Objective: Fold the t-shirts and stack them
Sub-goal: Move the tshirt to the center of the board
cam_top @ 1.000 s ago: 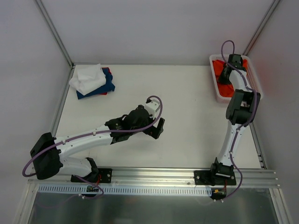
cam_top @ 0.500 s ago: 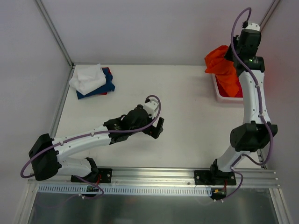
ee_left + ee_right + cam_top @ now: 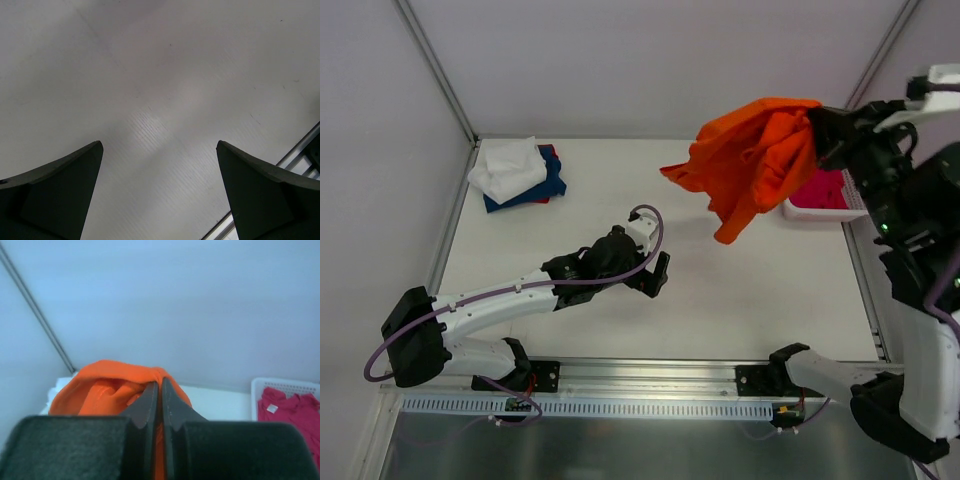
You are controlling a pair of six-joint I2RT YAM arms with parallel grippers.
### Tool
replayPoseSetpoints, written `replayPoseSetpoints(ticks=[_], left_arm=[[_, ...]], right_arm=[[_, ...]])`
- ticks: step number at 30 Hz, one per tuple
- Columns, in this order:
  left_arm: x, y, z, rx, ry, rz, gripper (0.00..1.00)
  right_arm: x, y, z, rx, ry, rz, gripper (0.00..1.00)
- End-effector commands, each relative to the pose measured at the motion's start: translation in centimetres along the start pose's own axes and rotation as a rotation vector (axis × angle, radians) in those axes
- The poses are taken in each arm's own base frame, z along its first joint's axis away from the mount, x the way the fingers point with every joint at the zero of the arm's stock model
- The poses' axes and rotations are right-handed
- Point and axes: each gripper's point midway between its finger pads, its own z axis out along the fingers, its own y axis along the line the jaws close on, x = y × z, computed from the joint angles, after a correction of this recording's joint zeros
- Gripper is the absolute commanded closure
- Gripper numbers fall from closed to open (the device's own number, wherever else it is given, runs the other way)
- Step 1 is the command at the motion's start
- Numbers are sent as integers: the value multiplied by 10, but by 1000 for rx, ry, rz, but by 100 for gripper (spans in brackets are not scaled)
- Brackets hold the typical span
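My right gripper [image 3: 817,128] is shut on the bright orange t-shirt [image 3: 752,160] and holds it high in the air, left of the basket; the shirt hangs bunched over the table's back right. In the right wrist view the jaws are pinched together on the orange cloth [image 3: 107,390]. A crimson-pink t-shirt [image 3: 828,188] lies in the white mesh basket [image 3: 820,211]; it also shows in the right wrist view [image 3: 292,412]. A white t-shirt [image 3: 508,165] lies folded on a navy blue one [image 3: 545,186] at the back left. My left gripper [image 3: 660,276] is open and empty, low over the bare table [image 3: 160,90].
The left arm stretches across the table's middle from the near left. Metal frame posts [image 3: 435,70] rise at the back corners. An aluminium rail [image 3: 650,375] runs along the near edge.
My right gripper has lifted the orange t-shirt out of the basket and swung it up and to the left, uncovering the crimson-pink shirt. The left arm has not moved.
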Motion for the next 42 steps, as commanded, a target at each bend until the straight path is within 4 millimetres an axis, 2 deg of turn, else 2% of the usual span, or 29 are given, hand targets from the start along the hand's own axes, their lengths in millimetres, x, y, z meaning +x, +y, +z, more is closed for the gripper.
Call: replayPoseSetpoints(ticks=[1, 3, 5, 8, 9, 12, 13, 15, 16, 20, 24, 26, 30, 34, 40, 42], left_arm=[[-10, -4, -3, 2, -44, -21, 1], [-11, -5, -2, 4, -45, -21, 1], [-12, -6, -1, 7, -44, -23, 1], [-13, -7, -1, 12, -44, -26, 1], [-13, -7, -1, 13, -43, -27, 1], [-13, -7, -3, 13, -47, -29, 1], [-13, -6, -3, 9, -51, -32, 1], [-12, -5, -4, 7, -49, -33, 1], [-12, -5, -4, 6, -49, -33, 1], [-11, -4, -4, 2, -47, -31, 1], [-12, -5, -1, 4, -44, -33, 1], [-12, -6, 0, 5, -42, -36, 1], [-10, -7, 3, 3, -33, -42, 1], [-11, -9, 3, 9, -31, -41, 1], [-11, -9, 3, 11, -32, -43, 1], [-10, -9, 4, 12, -30, -42, 1]], right_arm=[[-41, 16, -39, -106, -146, 53, 100], [-46, 21, -52, -146, -160, 66, 100], [-44, 26, -56, -174, -157, 82, 100], [-20, 27, -49, -173, -85, 94, 100], [4, 26, -39, -163, -29, 95, 100], [44, 30, -27, -179, 62, 119, 100], [77, 33, -19, -190, 142, 123, 100], [107, 40, -12, -220, 212, 154, 100], [138, 41, -6, -226, 273, 154, 100], [176, 58, 2, -296, 363, 227, 100], [193, 78, 6, -363, 431, 225, 100], [194, 89, 3, -396, 437, 203, 100], [182, 107, -2, -474, 418, 178, 100], [191, 107, 2, -477, 436, 144, 100], [208, 95, 12, -415, 456, 92, 100], [217, 88, 21, -371, 473, 56, 100]])
